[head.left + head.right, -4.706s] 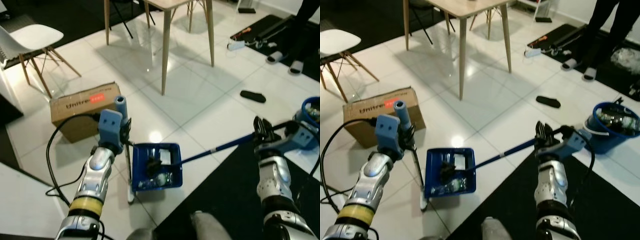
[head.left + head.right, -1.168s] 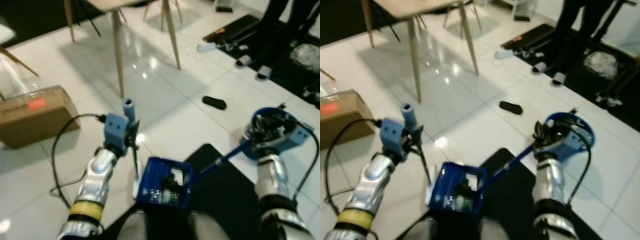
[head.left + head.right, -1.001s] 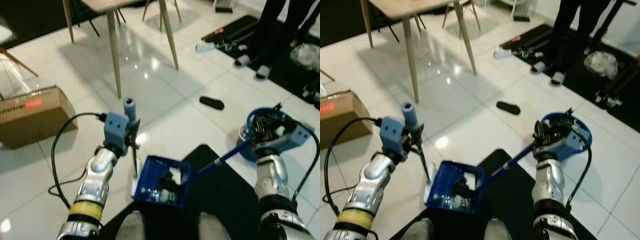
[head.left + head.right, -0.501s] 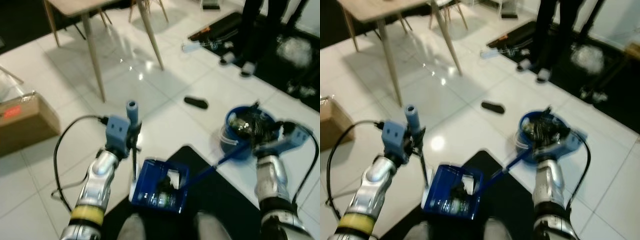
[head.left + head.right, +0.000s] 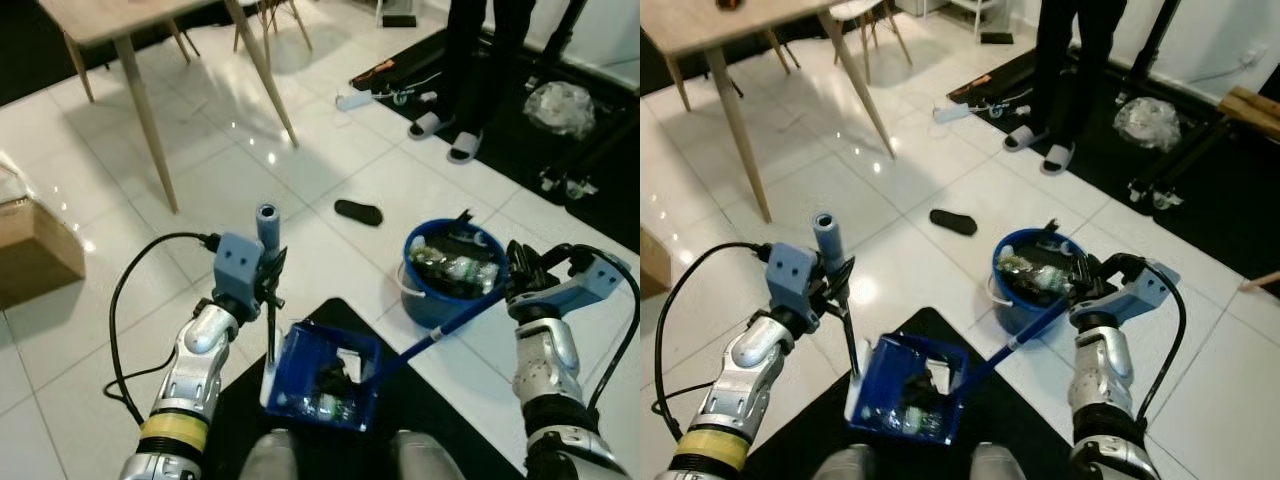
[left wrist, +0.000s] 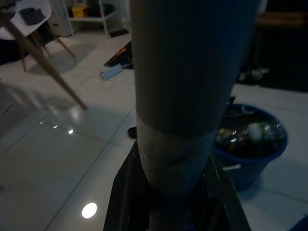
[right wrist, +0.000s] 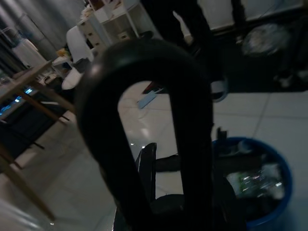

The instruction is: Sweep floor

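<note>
A blue dustpan (image 5: 324,377) holding dark debris and bits of plastic hangs low over a black mat (image 5: 440,405), just in front of my feet. Its long blue handle (image 5: 441,334) slants up to my right gripper (image 5: 521,274), which is shut on the black loop end (image 7: 149,120). My left gripper (image 5: 268,282) is shut on the broom's thin shaft, under its grey-blue grip (image 5: 267,224); the white broom head (image 5: 270,381) rests beside the pan. A blue bucket (image 5: 455,300) full of rubbish stands on the white tiles right behind the handle.
A black slipper (image 5: 358,212) lies on the tiles beyond the bucket. A person's legs in slippers (image 5: 448,135) stand at the back. A wooden table's legs (image 5: 150,140) are at the back left, a cardboard box (image 5: 30,250) at the far left.
The view has swung right and forward, so the bucket and the person now sit nearer. Both grippers keep their hold; the dustpan stays low over the mat, its handle now crossing the bucket's front.
</note>
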